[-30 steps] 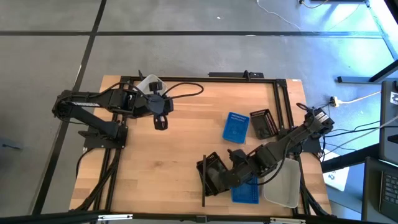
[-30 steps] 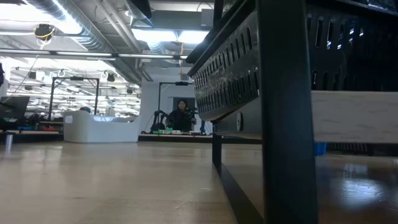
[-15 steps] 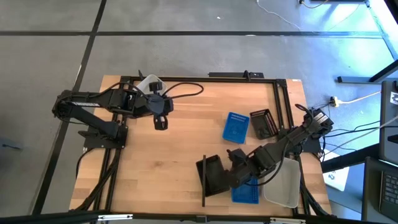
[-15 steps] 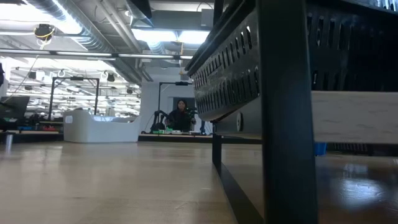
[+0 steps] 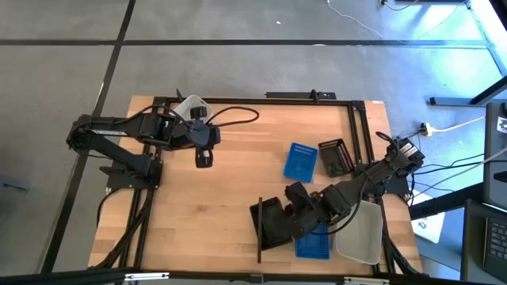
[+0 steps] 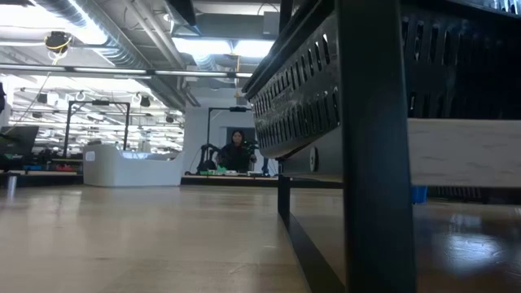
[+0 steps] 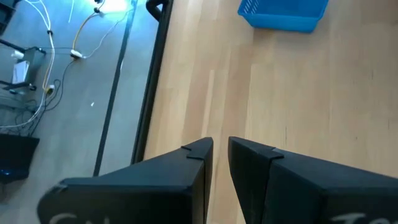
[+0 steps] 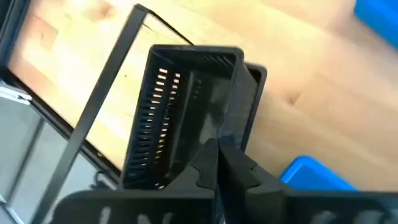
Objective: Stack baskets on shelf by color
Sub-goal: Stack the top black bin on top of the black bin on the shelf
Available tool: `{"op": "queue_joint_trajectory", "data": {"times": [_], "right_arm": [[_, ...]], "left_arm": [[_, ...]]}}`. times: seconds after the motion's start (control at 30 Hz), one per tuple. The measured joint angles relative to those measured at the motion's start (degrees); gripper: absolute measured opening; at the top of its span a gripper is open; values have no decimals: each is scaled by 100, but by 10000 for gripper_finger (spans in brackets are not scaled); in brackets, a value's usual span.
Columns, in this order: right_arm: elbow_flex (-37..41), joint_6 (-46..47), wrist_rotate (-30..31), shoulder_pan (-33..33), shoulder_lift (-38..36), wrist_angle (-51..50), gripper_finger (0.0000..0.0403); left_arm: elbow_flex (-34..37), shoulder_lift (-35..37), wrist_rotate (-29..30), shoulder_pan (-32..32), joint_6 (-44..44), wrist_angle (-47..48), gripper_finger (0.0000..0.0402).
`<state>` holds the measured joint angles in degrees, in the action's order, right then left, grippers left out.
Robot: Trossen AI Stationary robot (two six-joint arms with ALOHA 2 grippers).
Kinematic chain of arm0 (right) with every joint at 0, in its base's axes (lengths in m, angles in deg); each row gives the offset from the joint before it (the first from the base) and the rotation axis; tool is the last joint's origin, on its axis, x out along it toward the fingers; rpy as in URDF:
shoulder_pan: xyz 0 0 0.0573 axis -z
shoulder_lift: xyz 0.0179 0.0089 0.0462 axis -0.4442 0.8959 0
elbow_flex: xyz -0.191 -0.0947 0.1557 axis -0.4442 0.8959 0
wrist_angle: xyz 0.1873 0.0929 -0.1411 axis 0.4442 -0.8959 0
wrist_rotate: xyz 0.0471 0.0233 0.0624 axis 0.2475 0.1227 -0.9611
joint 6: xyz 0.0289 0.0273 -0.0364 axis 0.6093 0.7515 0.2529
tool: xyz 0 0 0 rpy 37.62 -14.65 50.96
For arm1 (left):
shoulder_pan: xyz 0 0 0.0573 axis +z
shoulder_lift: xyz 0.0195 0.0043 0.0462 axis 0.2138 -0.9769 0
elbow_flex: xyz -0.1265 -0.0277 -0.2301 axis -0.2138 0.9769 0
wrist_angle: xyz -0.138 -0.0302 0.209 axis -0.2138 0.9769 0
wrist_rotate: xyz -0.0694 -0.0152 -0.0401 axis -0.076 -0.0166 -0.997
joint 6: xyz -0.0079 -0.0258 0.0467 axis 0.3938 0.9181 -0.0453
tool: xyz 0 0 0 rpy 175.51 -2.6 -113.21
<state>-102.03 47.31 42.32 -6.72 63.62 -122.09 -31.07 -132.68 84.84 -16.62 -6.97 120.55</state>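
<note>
— Black basket: where does it sit?
— On the shelf at the bench's near edge, hard by the upright bar; the right gripper has its jaws pinched on the basket's rim.
— The others?
— A blue basket and a second black basket mid-bench, touching — a white tub far right.
— Left gripper?
— Hanging over bare wood, jaws almost together, empty.

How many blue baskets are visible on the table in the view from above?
2. One blue basket lies mid-table beside a black basket. The other sits beside the white basket, partly under the right arm. More may be nested or hidden.
</note>
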Motion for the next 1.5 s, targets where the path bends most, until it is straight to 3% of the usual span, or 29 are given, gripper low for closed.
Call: {"op": "queue_joint_trajectory", "data": {"times": [0.33, 0.6, 1.0, 1.1, 1.27, 1.5], "right_arm": [[41, -975, 296, 213, 8, 308, 1], [729, -1089, -43, 359, 15, 1216, 1], [578, -1329, -29, 381, -18, 692, 0], [244, -1427, 209, 379, -155, 166, 0], [-433, -1412, 904, 346, -295, -1300, 0], [-1596, -1448, 1876, 76, -403, -3228, 0]], "left_arm": [[0, 0, 2, 1, -2, 1, 43], [0, 0, 2, 2, -2, 2, 43], [0, 0, -47, 2, -4, 10, 43], [0, 0, -662, 2, 161, 63, 43], [134, 4, -2303, -34, 588, 221, 43], [1355, -2, -3331, -300, 859, -801, 43]]}}
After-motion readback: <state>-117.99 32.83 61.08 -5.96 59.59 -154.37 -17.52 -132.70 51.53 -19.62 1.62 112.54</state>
